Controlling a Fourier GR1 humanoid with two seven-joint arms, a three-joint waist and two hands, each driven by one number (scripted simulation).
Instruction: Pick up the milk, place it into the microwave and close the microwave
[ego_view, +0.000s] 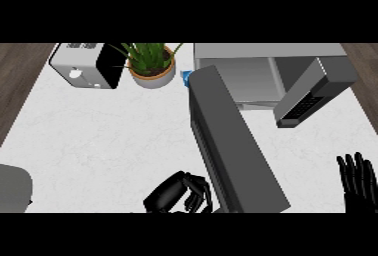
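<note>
While the microwave stands at the far right of the white surface with its cavity exposed, its door hangs wide open, swung out toward the near edge as a long dark slab. Closing has therefore not been done.

A small blue object shows just beside the door's hinge end, between the potted plant and the microwave front. It may be the milk, but too little of it is visible to confirm this. If it is the milk, it appears to sit outside the cavity, on the surface. No carton can be made out inside the microwave from this angle, though part of the interior is hidden by the door and the panel.

The left hand is low in the head view, close against the left face of the open door, with its fingers curled inward. Nothing can be seen held within them. The right hand shows at the lower right edge, fingers straight and spread upward, at rest.

Judgement: the door has been opened, and neither hand carries the milk. Whether placement is complete cannot be settled from this view. The left hand's position beside the door suits a push to shut it. That closing remains outstanding.

Also present: a toaster at far left.
</note>
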